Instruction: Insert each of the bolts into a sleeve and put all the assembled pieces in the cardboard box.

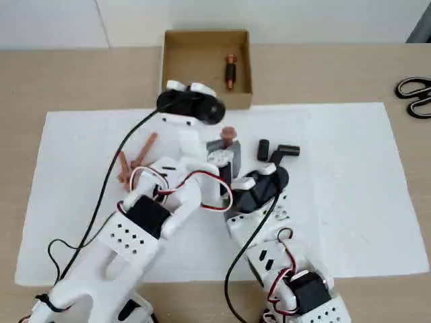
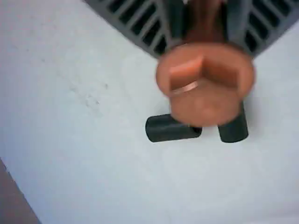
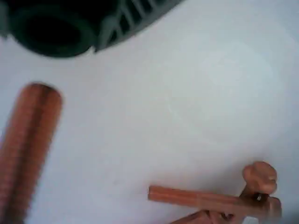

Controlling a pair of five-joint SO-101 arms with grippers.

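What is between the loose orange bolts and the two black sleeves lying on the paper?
In the high view, the left end effector stands there, gripping a bolt.

Here's the tan bench [image 1: 67, 74], a wide white paper sheet [image 1: 350, 188] spread flat across its middle, the open cardboard box [image 1: 192, 64] sitting at the sheet's far edge, and black-handled scissors [image 1: 423, 99] lying out by the right side.

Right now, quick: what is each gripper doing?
Left gripper: closed, holding an orange bolt.
Right gripper: closed, holding a black sleeve.
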